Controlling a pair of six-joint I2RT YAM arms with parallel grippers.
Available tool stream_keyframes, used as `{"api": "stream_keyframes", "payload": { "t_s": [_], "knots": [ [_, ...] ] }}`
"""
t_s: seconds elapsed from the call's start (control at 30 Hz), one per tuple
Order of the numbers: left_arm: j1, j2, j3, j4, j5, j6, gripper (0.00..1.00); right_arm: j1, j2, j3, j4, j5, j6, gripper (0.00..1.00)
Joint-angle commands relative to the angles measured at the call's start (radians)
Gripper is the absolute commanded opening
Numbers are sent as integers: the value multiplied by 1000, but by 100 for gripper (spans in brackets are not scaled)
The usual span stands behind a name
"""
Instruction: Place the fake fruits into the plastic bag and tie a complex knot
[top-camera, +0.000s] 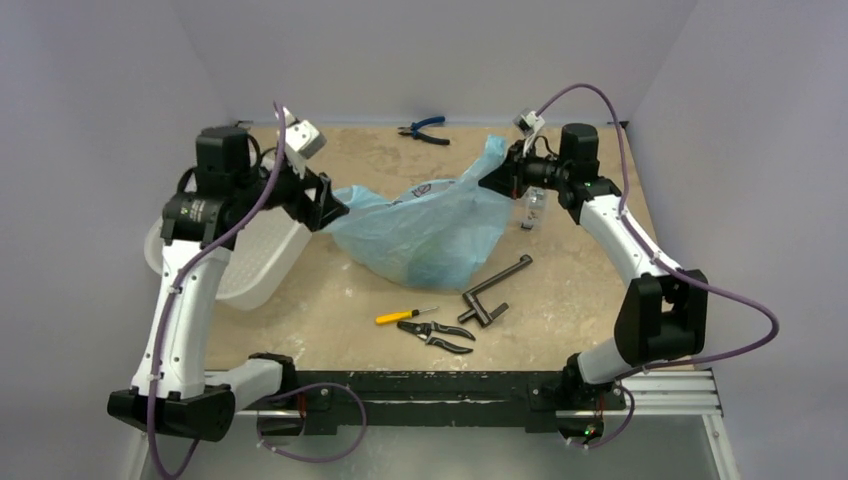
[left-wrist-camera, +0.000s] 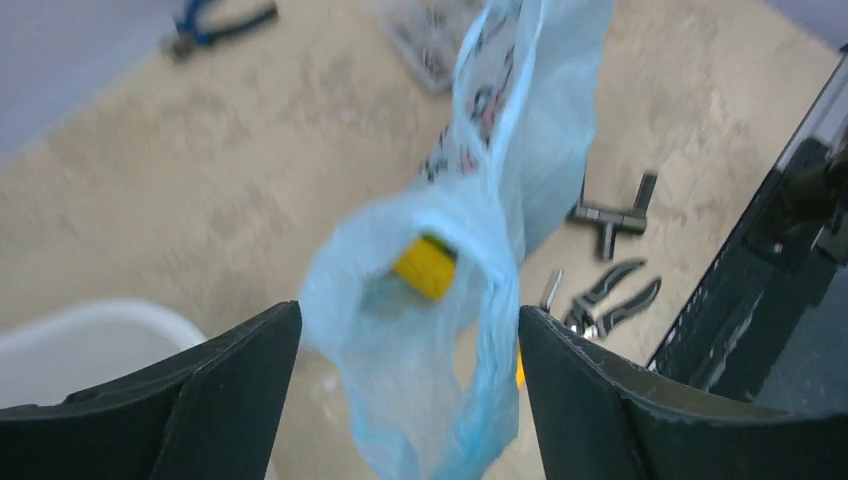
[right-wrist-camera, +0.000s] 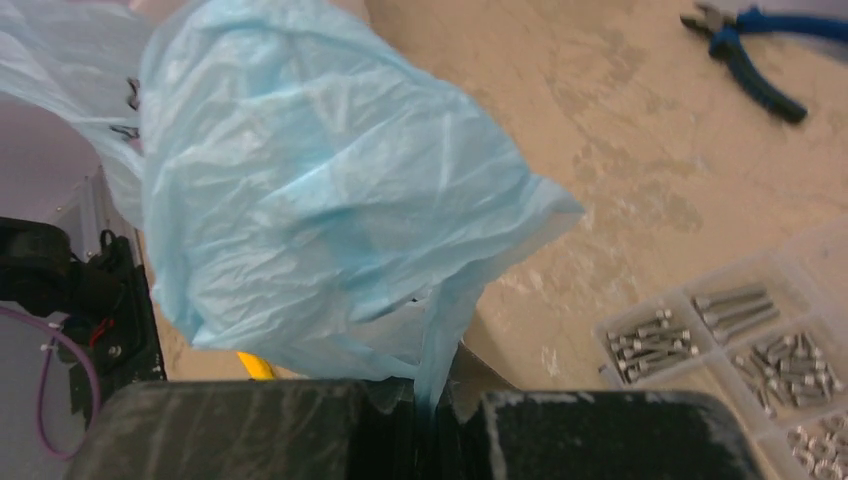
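Note:
The light-blue plastic bag (top-camera: 430, 228) is stretched between my two grippers above the table. My left gripper (top-camera: 335, 213) is open. A slack loop of the bag (left-wrist-camera: 430, 350) hangs loose between its fingers (left-wrist-camera: 245, 365), held by neither. A yellow fake fruit (left-wrist-camera: 427, 266) shows inside the bag's mouth; the other fruits are hidden. My right gripper (top-camera: 495, 180) is shut on a twisted strip of the bag (right-wrist-camera: 445, 320), which billows up in front of it. No knot shows in any view.
A white perforated tub (top-camera: 255, 255) sits under the left arm. A clear box of screws (right-wrist-camera: 740, 350) lies by the right gripper. Blue pliers (top-camera: 425, 130) lie at the back. A yellow screwdriver (top-camera: 405, 316), black pliers (top-camera: 440, 335) and a dark clamp (top-camera: 495, 290) lie near the front.

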Motion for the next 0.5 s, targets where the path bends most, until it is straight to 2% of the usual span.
{"api": "stream_keyframes", "payload": {
  "t_s": [0.0,0.1,0.2,0.27,0.3,0.47],
  "knots": [
    [-40,119,384,-95,195,224,88,32,-60,132,45,-153,-38,1],
    [-184,234,573,-174,99,321,92,81,-60,165,-8,-157,-159,1],
    [-295,323,655,-176,38,367,92,141,-46,190,-104,-138,-311,0],
    [-334,369,678,-150,36,378,97,165,-34,202,-141,-119,-336,0],
    [-352,387,681,-125,24,357,99,170,-29,204,-145,-110,-337,0],
    [-446,431,631,31,17,190,100,181,-49,167,-126,-45,-269,0]
  ]
}}
